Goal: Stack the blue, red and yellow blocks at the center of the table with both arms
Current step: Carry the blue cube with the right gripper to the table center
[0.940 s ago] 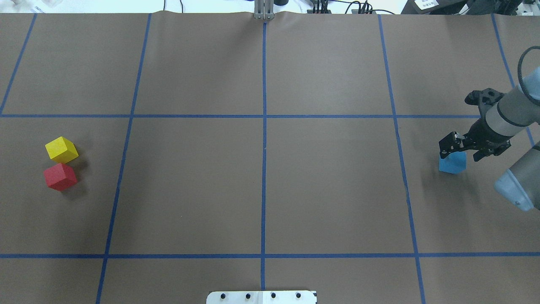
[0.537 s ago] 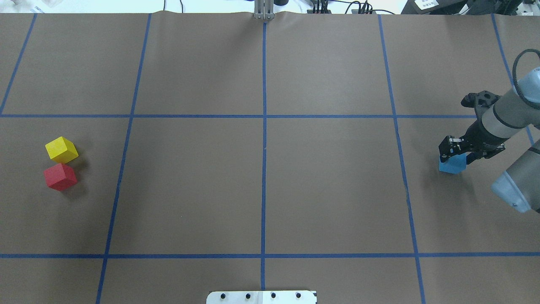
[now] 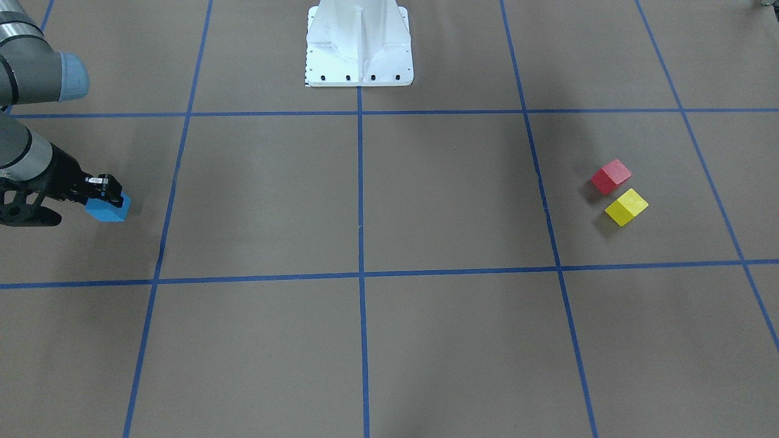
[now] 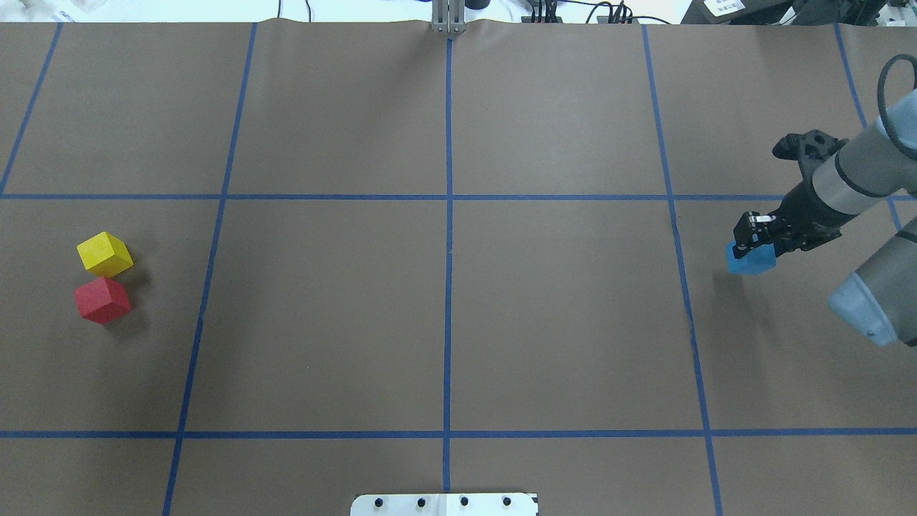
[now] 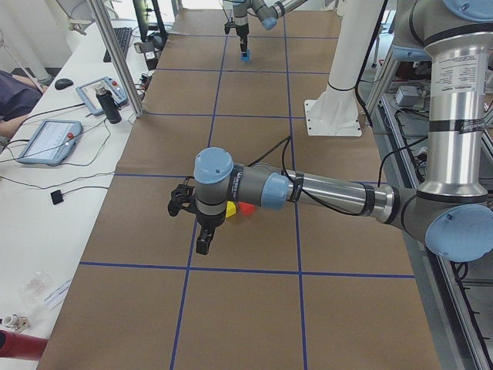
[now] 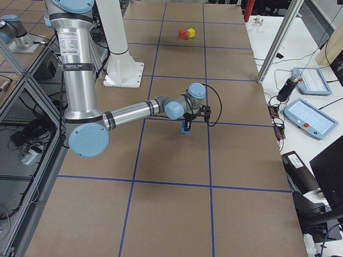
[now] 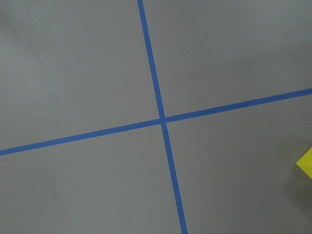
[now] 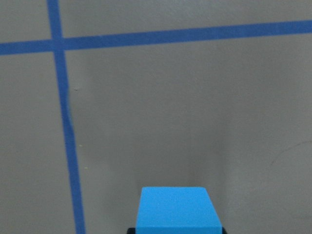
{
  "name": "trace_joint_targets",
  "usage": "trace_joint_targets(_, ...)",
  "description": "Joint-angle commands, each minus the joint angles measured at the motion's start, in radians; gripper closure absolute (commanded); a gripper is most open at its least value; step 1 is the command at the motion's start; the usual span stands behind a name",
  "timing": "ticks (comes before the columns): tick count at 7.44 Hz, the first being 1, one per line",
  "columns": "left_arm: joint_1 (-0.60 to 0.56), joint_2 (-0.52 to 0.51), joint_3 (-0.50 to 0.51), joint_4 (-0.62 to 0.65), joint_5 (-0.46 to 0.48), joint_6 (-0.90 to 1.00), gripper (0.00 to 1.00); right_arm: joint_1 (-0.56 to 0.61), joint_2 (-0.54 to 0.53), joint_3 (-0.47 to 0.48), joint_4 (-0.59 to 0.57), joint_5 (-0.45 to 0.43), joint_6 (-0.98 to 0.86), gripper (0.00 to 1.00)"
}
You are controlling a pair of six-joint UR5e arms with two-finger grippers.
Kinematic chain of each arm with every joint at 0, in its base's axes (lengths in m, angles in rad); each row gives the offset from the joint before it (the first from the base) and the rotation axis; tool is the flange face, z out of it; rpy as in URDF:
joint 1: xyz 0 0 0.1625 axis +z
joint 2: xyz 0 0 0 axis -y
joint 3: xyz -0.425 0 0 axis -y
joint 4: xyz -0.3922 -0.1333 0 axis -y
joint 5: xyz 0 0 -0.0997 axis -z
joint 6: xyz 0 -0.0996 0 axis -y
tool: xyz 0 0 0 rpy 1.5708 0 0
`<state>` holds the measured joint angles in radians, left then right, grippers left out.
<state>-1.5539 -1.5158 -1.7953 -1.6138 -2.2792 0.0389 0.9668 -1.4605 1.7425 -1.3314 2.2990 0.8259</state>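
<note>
My right gripper (image 4: pixel 754 244) is shut on the blue block (image 4: pixel 752 262) at the table's right side and holds it just above the brown surface; the block fills the bottom of the right wrist view (image 8: pixel 176 209) and shows in the front view (image 3: pixel 108 210). The yellow block (image 4: pixel 104 254) and the red block (image 4: pixel 102 299) sit side by side at the far left. My left gripper (image 5: pixel 202 240) shows only in the exterior left view, hovering over those two blocks; I cannot tell whether it is open. A yellow corner (image 7: pixel 306 162) shows in the left wrist view.
Blue tape lines (image 4: pixel 448 287) divide the brown table into a grid. The white robot base (image 3: pixel 359 55) stands at the robot's edge of the table. Tablets and cables (image 6: pixel 305 115) lie on the side bench beyond the table.
My right gripper closed on the blue block, then moved it a little left and away from the robot, off the table. The red and yellow blocks have not moved.
</note>
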Motion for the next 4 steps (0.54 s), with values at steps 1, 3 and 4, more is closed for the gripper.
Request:
trace_joint_targets(1,0.0,-0.007,0.007,0.0,0.001,-0.001,0.0,0.006,0.259,-0.024,-0.221,0.013,-0.004,1.0)
trace_joint_targets(3,0.0,-0.01,0.008,-0.002,0.001,0.001,0.0,-0.104,0.597,-0.24,-0.336,-0.079,-0.002,1.0)
trace_joint_targets(4,0.0,-0.01,0.008,-0.002,0.0,0.001,0.0,-0.153,0.723,-0.371,-0.335,-0.114,0.013,1.0)
